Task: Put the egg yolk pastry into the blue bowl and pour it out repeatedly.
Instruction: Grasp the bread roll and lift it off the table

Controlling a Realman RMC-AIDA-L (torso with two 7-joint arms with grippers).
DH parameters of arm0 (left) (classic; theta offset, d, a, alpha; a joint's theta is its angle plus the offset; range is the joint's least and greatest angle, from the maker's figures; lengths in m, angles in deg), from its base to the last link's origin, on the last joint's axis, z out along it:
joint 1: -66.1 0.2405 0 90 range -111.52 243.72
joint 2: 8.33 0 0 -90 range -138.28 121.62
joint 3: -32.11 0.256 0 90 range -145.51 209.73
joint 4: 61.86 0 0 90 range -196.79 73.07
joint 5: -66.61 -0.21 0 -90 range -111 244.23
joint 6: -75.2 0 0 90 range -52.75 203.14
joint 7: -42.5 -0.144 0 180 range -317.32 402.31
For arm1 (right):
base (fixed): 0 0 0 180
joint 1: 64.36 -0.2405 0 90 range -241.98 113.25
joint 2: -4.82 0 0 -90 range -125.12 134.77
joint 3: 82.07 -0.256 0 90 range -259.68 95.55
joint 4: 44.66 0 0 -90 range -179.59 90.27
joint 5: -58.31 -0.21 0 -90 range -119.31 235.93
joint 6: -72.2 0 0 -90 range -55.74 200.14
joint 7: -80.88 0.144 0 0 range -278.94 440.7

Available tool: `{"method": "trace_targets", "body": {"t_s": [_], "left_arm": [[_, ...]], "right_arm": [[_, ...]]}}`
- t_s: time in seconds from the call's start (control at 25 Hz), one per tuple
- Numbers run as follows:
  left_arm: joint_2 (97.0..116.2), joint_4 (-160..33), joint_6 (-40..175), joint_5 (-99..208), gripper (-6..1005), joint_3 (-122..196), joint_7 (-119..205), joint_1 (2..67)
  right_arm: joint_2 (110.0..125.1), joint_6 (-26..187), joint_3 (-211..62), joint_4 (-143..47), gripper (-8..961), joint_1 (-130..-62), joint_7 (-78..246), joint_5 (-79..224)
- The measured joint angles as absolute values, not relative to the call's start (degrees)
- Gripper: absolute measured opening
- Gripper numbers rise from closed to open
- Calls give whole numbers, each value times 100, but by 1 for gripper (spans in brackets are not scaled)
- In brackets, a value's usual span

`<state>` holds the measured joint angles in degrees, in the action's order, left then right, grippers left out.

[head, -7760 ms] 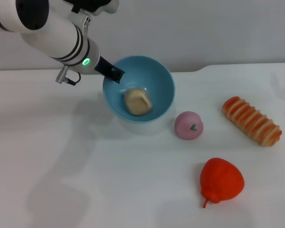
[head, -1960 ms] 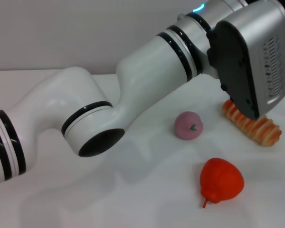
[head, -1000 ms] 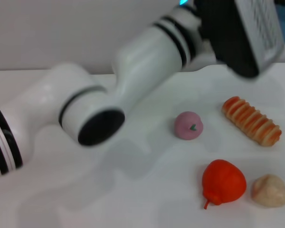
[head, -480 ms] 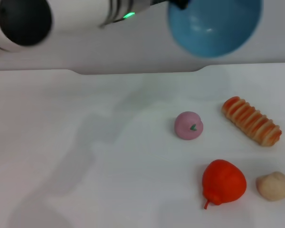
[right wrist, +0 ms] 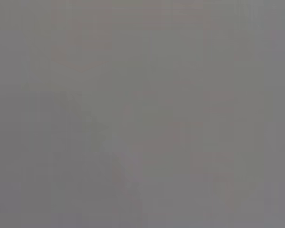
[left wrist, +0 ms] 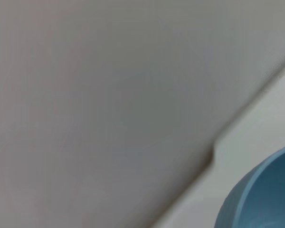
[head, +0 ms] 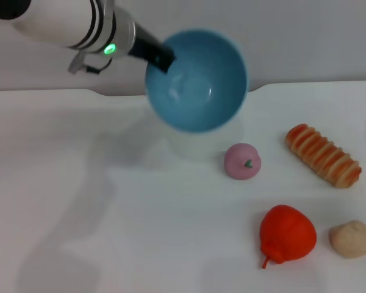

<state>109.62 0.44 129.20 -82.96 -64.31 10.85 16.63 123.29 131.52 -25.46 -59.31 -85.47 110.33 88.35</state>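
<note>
Clamped on the rim of the blue bowl (head: pixel 196 80), my left gripper (head: pixel 160 58) holds it tilted and empty at upper centre, while the egg yolk pastry (head: pixel 352 238) lies lower right on the table (head: pixel 110 232).

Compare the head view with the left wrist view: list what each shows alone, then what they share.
Head view only: the left gripper clamped on the rim of the raised, empty blue bowl, plus the egg yolk pastry, the pink ball, the red fruit and the striped bread roll on the table. Left wrist view only: nothing that the head view lacks. Shared: the bowl, seen there as a blue edge, the table and the grey wall.
</note>
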Motion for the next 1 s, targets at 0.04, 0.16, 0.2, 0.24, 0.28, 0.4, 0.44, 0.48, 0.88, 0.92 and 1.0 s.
{"method": "trace_targets", "body": {"t_s": [0.04, 0.16, 0.2, 0.24, 0.28, 0.4, 0.44, 0.48, 0.88, 0.92, 1.0], "left_arm": [[10958, -39, 13114, -8336, -1, -6462, 1128, 1607], [10947, -429, 13569, -8535, -1, -6567, 1307, 1416], [10947, -546, 13633, -8645, -1, -6591, 1379, 1369], [10951, -606, 13679, -8734, -1, -6590, 1452, 1348], [10953, -646, 13724, -8792, -1, -6584, 1504, 1337], [10953, -678, 13885, -8842, 0, -6571, 1640, 1344], [10953, -679, 13923, -8844, 0, -6575, 1669, 1361], [10953, -680, 13947, -8848, 0, -6584, 1689, 1381], [10953, -955, 13904, -8863, -1, -6629, 1702, 1418], [10953, -966, 13893, -8865, -1, -6630, 1702, 1419], [10953, -972, 13858, -8865, -2, -6631, 1721, 1436]], "right_arm": [[12323, 13135, -2519, -5947, 432, -8568, 11039, 8923], [12309, 12914, -2475, -6233, 431, -8603, 11437, 9582], [12313, 12786, -2472, -6461, 430, -8601, 11671, 9905], [12317, 12695, -2471, -6608, 430, -8599, 11847, 10126], [12328, 12580, -2470, -6821, 430, -8586, 12078, 10423], [12327, 12373, -2469, -7439, 429, -8534, 13046, 11347], [12322, 12332, -2472, -7724, 428, -8503, 13567, 11811], [12318, 12311, -2482, -8027, 428, -8470, 14128, 12311], [12221, 13429, -2790, -10395, 425, -8837, 20356, 17718], [12176, 13746, -2848, -10421, 425, -8950, 20659, 17964], [12094, 14305, -2891, -10440, 424, -9145, 21126, 18307]]}}
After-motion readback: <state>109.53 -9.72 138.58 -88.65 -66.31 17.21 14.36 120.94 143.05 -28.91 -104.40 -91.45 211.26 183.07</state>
